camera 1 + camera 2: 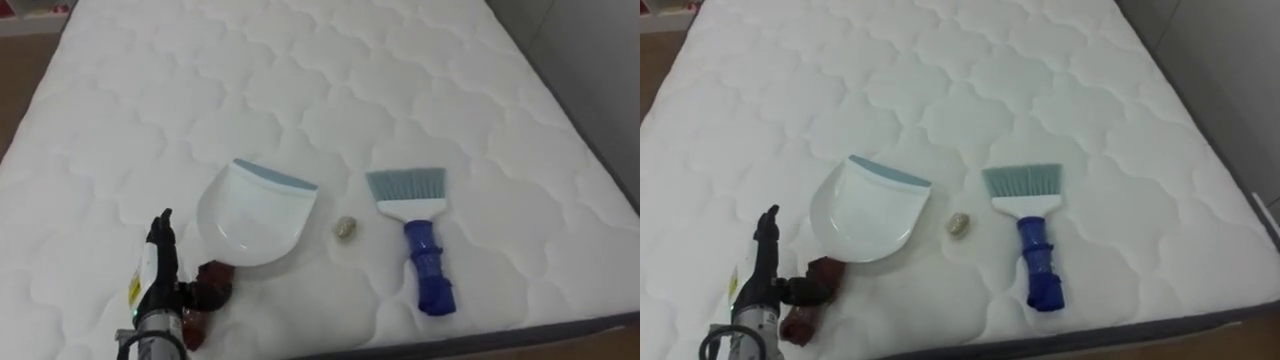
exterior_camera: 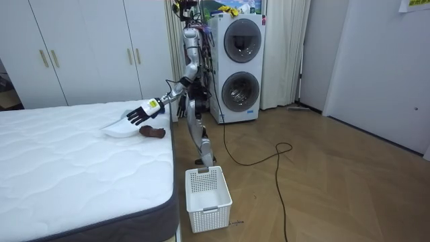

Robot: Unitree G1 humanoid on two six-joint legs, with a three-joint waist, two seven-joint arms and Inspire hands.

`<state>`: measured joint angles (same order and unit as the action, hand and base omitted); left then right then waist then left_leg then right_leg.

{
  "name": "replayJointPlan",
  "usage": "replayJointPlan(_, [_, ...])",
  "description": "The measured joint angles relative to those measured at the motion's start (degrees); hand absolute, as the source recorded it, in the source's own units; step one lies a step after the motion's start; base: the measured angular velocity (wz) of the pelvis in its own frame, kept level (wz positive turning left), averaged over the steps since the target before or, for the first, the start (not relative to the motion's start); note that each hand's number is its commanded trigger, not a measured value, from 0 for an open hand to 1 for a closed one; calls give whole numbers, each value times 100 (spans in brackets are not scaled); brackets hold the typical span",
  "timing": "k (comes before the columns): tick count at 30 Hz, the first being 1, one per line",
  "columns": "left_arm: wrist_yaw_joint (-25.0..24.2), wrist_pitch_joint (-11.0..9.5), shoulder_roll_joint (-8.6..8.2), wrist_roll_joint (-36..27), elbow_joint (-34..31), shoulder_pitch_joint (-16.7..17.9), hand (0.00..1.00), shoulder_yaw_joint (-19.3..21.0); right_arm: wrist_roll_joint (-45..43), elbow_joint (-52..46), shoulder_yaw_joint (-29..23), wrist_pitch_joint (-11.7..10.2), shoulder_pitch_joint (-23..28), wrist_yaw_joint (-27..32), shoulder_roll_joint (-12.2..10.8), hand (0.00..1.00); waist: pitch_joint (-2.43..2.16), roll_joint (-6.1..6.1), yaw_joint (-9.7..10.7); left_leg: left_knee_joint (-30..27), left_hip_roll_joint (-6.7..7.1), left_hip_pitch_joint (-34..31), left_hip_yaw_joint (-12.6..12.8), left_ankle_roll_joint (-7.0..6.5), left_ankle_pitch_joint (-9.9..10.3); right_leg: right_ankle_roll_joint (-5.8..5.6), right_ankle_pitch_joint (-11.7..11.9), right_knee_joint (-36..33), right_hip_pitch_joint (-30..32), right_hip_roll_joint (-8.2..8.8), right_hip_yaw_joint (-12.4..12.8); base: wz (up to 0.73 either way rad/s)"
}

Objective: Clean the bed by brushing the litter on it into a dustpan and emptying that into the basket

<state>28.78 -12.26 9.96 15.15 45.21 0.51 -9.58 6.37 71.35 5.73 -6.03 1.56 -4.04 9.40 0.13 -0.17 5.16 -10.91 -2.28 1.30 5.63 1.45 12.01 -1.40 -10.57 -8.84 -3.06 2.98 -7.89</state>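
Left eye view, counting: spotting one white dustpan (image 1: 250, 215), one blue-handled brush (image 1: 420, 235) and one small scrap (image 1: 345, 228) between them, all lying right of the left hand (image 1: 160, 262) on the mattress (image 1: 300, 80). Showing fingers straight, gripping nothing, just beside the pan's dark red handle (image 1: 212, 280). Not managing to tell touching from apart there. Losing the handle's near end behind the wrist.

white quilted mattress (image 1: 400, 80): tone-on-tone scalloped stitch pattern, dark grey band along the base. white plastic dustpan (image 1: 255, 215): pale blue-grey lip, dark red-brown handle. hand brush (image 1: 420, 240): teal-grey bristles, white neck, blue handle. small crumpled scrap (image 1: 345, 229): beige. left hand (image 1: 162, 255): black, yellow label at wrist. white lattice plastic basket (image 2: 208, 191), brown wood-plank floor (image 2: 322, 181).
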Motion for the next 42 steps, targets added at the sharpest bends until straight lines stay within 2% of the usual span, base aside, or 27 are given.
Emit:
replayJointPlan(8, [-61, 72, -19, 4, 169, -67, 0, -17, 73, -1, 45, 63, -45, 22, 1, 0, 17, 30, 84, -25, 1, -152, -68, -1, -1, -2, 19, 15, 112, 3, -166, 3])
replayJointPlan(13, [-61, 72, -18, -3, 173, -186, 0, -16, 73, 54, 49, 67, -101, 20, 1, 0, 20, 29, 95, -32, 1, -275, -88, -1, -2, -1, 20, 7, 221, 4, -166, 0])
replayJointPlan(25, [-61, 68, -36, -211, 629, -573, 0, -10, 163, 281, 207, 121, -372, 33, 9, 0, 40, -10, 70, 9, -4, -491, -147, -3, -3, -1, 20, -91, 546, 0, -155, -3])
replayJointPlan(28, [-64, 68, -40, -220, 664, -590, 0, -15, 130, 371, 218, 124, -488, 85, 8, 0, 47, -22, 78, 18, -1, -476, -352, -7, -5, -1, 20, -201, 624, 0, -185, -14])
replayJointPlan(30, [-88, 69, -39, -257, 670, -653, 0, -76, 169, 449, 279, 125, -534, 151, 8, 0, 62, -36, 91, 26, 9, -478, -367, -7, -5, 0, 21, -193, 623, 16, -304, -5])
replayJointPlan(35, [-250, 70, -41, -435, 838, -851, 0, -121, 214, 500, 339, 136, -613, 150, 9, 0, 73, -27, 79, 53, 1, -460, -517, -8, -6, 0, 20, -247, 669, 6, -360, -4])
replayJointPlan(36, [-275, 70, -46, -435, 906, -880, 0, -124, 214, 506, 352, 136, -653, 162, 11, 0, 104, 10, 76, 51, -14, -459, -688, -13, -11, 1, 20, -422, 765, 2, -406, -17])
replayJointPlan(37, [-292, 69, -53, -435, 973, -908, 0, -127, 214, 515, 373, 132, -672, 175, 14, 0, 118, 33, 79, 51, -16, -462, -758, -16, -13, 1, 20, -509, 818, 4, -441, -12])
replayJointPlan(38, [-323, 70, -74, -434, 1134, -965, 0, -134, 212, 521, 397, 119, -717, 205, 15, 0, 141, 55, 90, 49, -14, -472, -775, -17, -13, 1, 20, -565, 845, 18, -493, 0])
replayJointPlan(40, [-354, 70, -96, -434, 1246, -1020, 0, -133, 213, 538, 425, 112, -718, 205, 12, 0, 141, 53, 124, 49, 6, -537, -714, -17, -13, 1, 20, -490, 847, 32, -486, 8])
replayJointPlan(42, [-359, 70, -111, -435, 1293, -1072, 0, -128, 226, 554, 421, 112, -714, 211, 15, 0, 143, 53, 104, 70, -2, -587, -779, -24, -17, 2, 18, -643, 1015, 35, -484, -13])
